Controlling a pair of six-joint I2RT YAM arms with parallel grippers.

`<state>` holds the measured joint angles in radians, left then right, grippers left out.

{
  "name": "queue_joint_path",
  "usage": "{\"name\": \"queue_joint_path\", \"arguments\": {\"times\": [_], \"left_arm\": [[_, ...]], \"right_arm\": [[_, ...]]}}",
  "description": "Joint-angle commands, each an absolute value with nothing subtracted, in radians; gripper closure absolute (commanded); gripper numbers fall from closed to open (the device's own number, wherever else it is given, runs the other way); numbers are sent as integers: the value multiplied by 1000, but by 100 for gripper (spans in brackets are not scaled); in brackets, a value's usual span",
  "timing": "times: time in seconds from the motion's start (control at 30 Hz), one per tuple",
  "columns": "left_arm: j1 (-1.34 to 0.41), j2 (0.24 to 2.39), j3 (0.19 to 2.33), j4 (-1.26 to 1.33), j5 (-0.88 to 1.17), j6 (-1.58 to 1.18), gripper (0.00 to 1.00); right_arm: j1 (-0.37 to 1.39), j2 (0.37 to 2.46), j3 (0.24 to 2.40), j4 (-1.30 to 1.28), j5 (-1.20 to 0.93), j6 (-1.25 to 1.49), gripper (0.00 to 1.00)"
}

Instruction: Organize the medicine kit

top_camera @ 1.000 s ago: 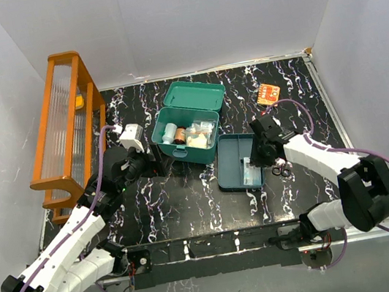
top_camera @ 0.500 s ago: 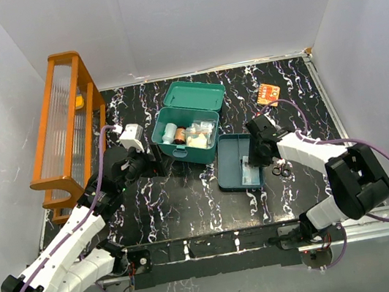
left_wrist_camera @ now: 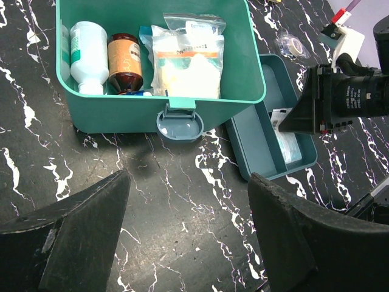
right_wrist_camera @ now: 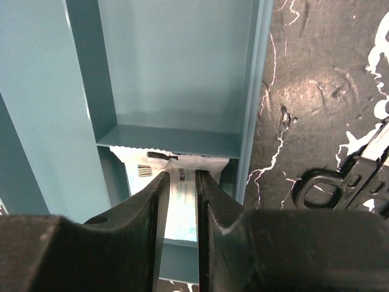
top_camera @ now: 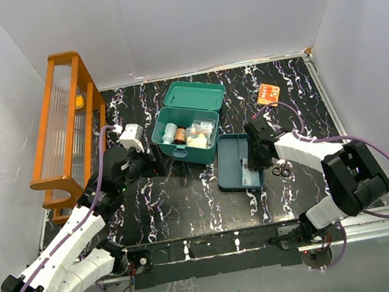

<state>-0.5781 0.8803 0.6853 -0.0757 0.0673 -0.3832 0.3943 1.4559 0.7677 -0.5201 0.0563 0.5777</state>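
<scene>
left end effector point(left_wrist_camera: 189, 179) fingers spread wide above black marbled desk point(left_wrist_camera: 182, 243) | medicine kit point(left_wrist_camera: 109, 112) far side: white bottle point(left_wrist_camera: 88, 58) and brown bottle point(left_wrist_camera: 123, 64) left, clear bags point(left_wrist_camera: 185, 61) right | tray point(left_wrist_camera: 258, 137) just right of kit, white packet point(left_wrist_camera: 290, 146) inside | right end effector point(left_wrist_camera: 304, 115) over tray

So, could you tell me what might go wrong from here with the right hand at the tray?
1. The right hand straddles a thin packet lying against the tray divider; its fingers may slip off it or catch the divider and drag the tray.
2. Scissors lie just beside the tray; the arm could knock them when lifting.
3. The open left hand hangs near the box latch and could nudge it.
</scene>
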Motion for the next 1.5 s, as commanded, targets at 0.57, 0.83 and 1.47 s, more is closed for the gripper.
{"name": "queue_joint_path", "arguments": {"times": [0.57,0.83,1.47], "left_arm": [[-580,852,680,-67,66,-378,23],[-580,831,678,-66,64,-377,23],[-580,805,677,-69,73,-377,22]], "right_arm": [[416,1336,910,-585,142,589,75],[308,1301,986,-560,338,577,67],[65,1594,1088,-396,294,326,64]]}}
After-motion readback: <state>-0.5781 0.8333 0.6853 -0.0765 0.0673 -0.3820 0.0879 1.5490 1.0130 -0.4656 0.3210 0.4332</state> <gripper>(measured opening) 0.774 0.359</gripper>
